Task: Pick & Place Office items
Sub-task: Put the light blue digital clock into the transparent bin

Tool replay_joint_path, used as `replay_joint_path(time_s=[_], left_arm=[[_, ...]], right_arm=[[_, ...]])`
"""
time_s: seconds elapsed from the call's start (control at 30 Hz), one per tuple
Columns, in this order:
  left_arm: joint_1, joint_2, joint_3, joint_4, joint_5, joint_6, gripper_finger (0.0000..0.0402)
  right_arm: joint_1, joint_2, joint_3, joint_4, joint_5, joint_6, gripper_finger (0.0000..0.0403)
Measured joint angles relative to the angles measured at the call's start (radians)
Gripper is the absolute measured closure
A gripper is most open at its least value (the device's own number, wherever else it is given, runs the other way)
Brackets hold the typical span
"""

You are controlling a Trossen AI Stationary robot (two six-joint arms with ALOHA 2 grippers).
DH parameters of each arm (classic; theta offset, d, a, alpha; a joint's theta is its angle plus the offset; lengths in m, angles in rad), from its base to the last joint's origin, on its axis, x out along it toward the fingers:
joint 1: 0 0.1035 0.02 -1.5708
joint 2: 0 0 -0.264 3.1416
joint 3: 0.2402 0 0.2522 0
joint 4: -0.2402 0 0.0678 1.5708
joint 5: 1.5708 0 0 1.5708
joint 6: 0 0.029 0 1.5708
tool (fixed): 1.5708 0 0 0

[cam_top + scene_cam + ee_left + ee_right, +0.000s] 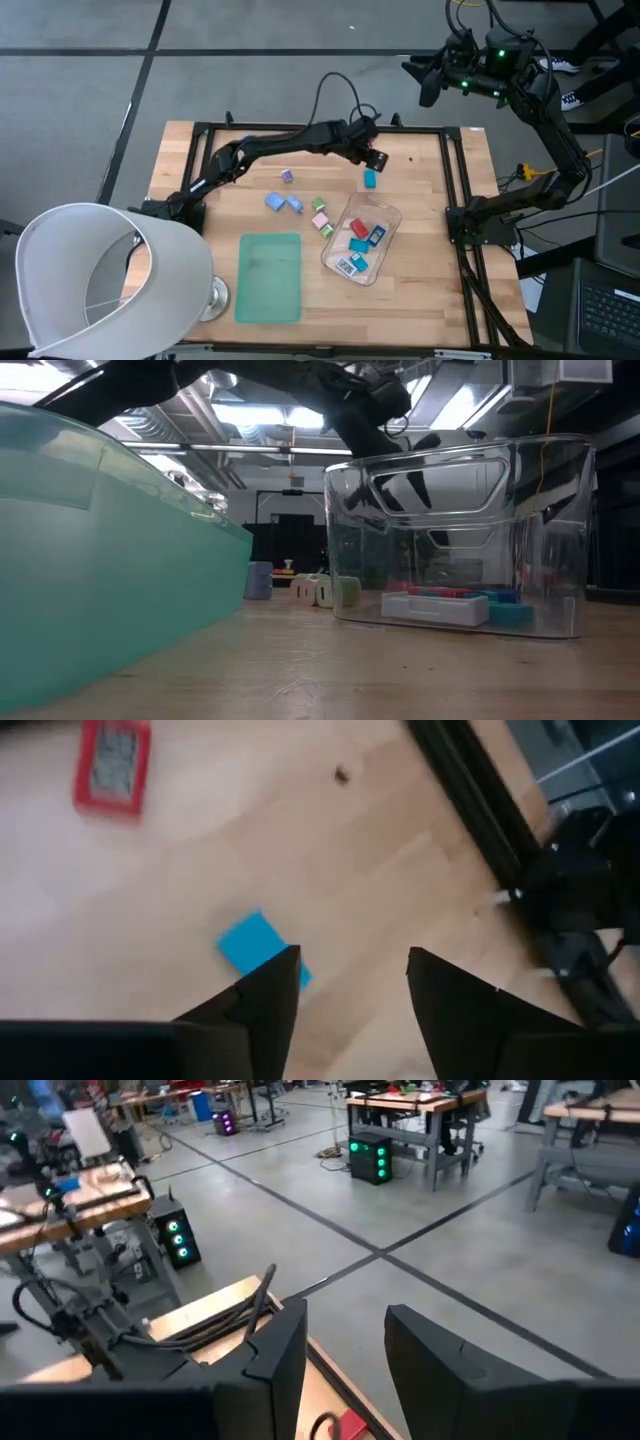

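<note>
Office items: teal block (pixel 370 179) looks light, rigid, slick; pinch its flat sides. Left hand (pixel 345 982) parted above it, empty; right hand (pixel 345 1342) parked aloft, gapped.

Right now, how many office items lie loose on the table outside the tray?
8: six in a cluster left of the clear tray, plus a teal piece and a red piece near the left claw. Some may be hidden.

The left arm reaches across the table, its tool (pixel 374 158) parted and empty, while the right arm waits raised off-table.
</note>
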Motion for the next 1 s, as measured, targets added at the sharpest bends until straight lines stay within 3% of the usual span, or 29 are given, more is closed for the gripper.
replay_joint_path(time_s=[0.13, 0.37, 0.63, 1.0], left_arm=[[-0.014, 0.027, 0.0, 0.0, -0.015, -0.216, 0.0186], [-0.029, 0.066, 0.004, 0.06, -0.139, -0.516, 0.0159], [-0.046, 0.147, 0.003, 0.08, -0.079, -0.625, 0.0164], [-0.018, 0.186, 0.002, 0.086, -0.02, -0.58, 0.0165]], right_arm=[[0.0, 0.004, 0.0, -0.001, -0.044, -0.063, 0.0266], [0.001, 0.004, 0.0, -0.001, -0.182, -0.102, 0.0266], [0.001, 0.004, 0.0, 0.0, -0.217, -0.102, 0.0266], [0.002, 0.004, 0.0, 0.0, -0.243, -0.102, 0.0266]])
